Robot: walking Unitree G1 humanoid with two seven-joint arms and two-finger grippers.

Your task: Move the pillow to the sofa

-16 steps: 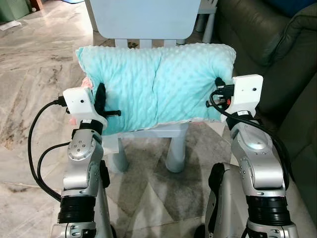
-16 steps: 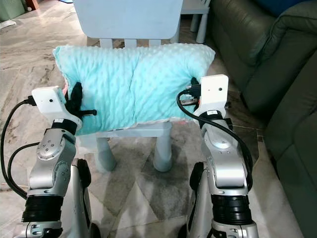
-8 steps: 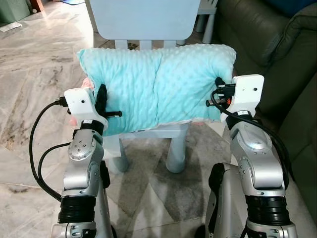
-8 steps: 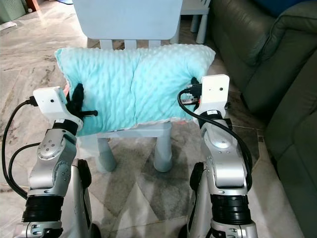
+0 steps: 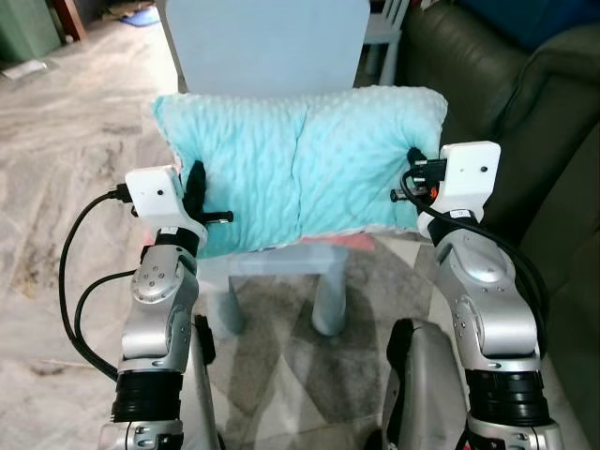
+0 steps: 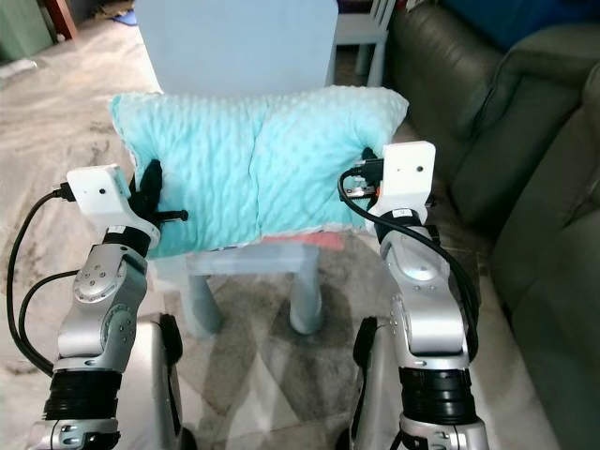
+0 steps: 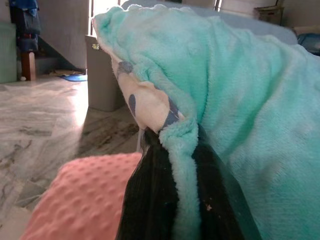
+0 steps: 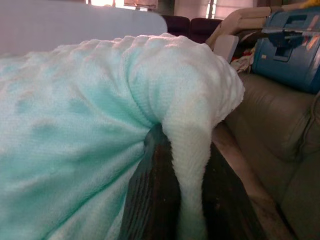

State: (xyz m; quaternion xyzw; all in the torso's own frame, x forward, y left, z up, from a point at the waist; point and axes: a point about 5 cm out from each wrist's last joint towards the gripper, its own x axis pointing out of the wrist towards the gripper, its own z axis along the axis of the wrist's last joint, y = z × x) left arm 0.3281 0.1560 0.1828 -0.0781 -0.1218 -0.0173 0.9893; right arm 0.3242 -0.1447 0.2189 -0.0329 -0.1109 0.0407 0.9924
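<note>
pillow (image 5: 300,169) hiding chair (image 5: 281,262) seat; sofa (image 5: 487,103) cut off — floor blurred

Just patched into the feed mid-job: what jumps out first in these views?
A big mint-green pillow spans the middle, held up between both arms: the left gripper pinches its left edge, the right gripper its right edge. Just below and behind it stands a pale blue child's chair, with something pink on the seat. The dark sofa runs along the robot's right.

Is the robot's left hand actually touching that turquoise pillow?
Touching. In the left wrist view, the left hand has a fold of the pillow pinched between its two black fingers.
</note>
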